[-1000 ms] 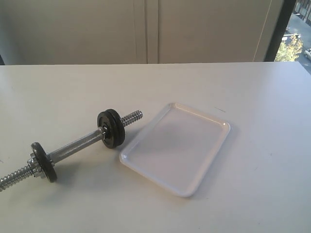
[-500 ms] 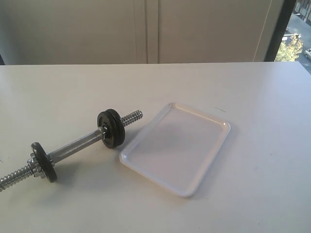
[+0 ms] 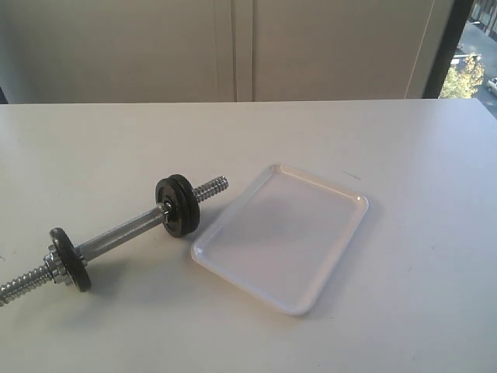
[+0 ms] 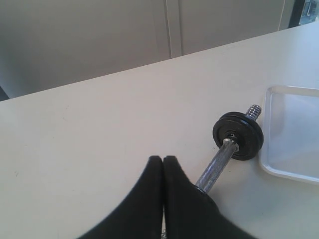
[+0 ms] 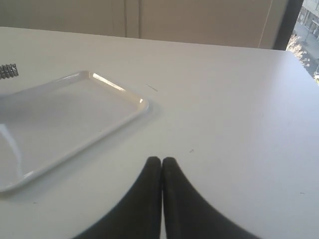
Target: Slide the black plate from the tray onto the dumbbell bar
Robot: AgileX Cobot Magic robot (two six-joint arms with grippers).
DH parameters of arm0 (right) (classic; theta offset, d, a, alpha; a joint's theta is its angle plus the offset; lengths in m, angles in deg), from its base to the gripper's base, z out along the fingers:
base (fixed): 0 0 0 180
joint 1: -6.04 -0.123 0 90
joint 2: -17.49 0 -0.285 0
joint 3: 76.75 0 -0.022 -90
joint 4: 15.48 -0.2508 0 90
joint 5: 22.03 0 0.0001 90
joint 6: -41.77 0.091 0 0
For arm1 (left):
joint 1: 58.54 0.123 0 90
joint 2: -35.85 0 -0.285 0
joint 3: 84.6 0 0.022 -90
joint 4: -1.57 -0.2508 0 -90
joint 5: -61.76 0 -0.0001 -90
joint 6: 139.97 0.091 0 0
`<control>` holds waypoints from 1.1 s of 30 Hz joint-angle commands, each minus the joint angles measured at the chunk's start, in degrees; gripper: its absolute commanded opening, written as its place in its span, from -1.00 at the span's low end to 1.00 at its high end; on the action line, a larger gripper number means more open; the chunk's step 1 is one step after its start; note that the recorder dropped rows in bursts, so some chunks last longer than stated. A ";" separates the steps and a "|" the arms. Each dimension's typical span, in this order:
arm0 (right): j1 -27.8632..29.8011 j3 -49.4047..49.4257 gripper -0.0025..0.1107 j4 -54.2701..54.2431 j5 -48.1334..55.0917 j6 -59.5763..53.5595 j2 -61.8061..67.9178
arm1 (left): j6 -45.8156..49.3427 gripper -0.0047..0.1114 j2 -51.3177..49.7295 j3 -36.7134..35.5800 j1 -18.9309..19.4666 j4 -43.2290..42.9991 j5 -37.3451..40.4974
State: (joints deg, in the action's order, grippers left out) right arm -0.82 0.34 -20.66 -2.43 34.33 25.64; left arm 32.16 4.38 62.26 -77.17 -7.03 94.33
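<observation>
The white table fills the frame, with a pale wall across the top and a window at upper right. The tray, centre right, holds nothing. The dumbbell bar lies at lower left, with the black plate threaded on the end nearest the tray, so the job looks finished. The left gripper and right gripper are pinched closed, holding nothing.

We are holding our right hand above the table, fingers pressing together. The tray is lying nearby, with the threaded end of the dumbbell bar showing just beyond it.
</observation>
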 commanded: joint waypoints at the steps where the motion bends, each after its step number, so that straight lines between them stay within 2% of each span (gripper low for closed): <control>1: -0.10 0.12 -0.94 2.39 -0.56 0.37 -0.36 | 0.08 -0.92 0.27 -0.28 0.30 0.06 0.07; 5: -0.28 0.12 -0.94 3.16 -0.78 0.37 -0.36 | 0.08 -0.92 0.27 -0.28 0.30 0.06 0.07; 10: -3.45 0.12 -0.94 5.18 -1.24 1.62 -0.36 | 0.08 -0.92 0.27 -0.28 0.30 0.06 0.07; 33: -3.45 0.12 -0.94 4.87 -0.31 1.62 -0.36 | 0.08 -0.92 0.27 -0.28 0.30 0.06 -0.02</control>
State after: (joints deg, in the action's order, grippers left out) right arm -3.98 0.34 -16.06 -2.63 35.68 25.64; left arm 32.16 4.38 62.26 -77.17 -7.03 94.33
